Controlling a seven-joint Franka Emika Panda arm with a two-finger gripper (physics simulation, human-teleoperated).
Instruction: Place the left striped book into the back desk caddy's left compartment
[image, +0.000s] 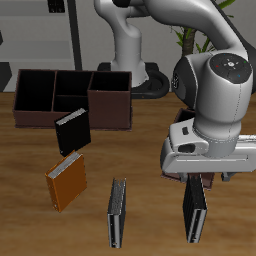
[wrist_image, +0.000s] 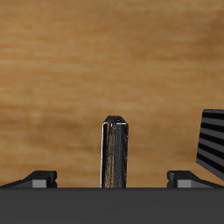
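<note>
The pincer (wrist_image: 112, 178) is spread, one finger showing on either side of the left striped book (wrist_image: 115, 153) with bench (wrist_image: 87, 70) visible in both gaps, so nothing is pinched yet. The book stands on a long edge with its narrow edge turned up toward the pincer. That probably explains the approach from straight above: the slim thickness fits between the fingers, where the broad cover would not. The wrist view is what settles this, since it shows the book centred in the opening and both clearances. It also catches the edge of a pale-striped cover (wrist_image: 213, 144) just beside, which I take to be the greyer striped book. In the exterior view the arm's bulk covers most of the pincer (image: 196, 185), and nearly all of the left striped book (image: 195, 215) shows beneath it, near the bench's (image: 150, 140) front edge. That view supplies the layout instead. The greyer striped book (image: 118, 212) stands close by, and an orange book (image: 67, 183) and a plain black book (image: 72, 130) lie farther over. The back desk caddy (image: 70, 97) is well apart at the rear, its left compartment (image: 35, 88) at the far end from its taller section.
</note>
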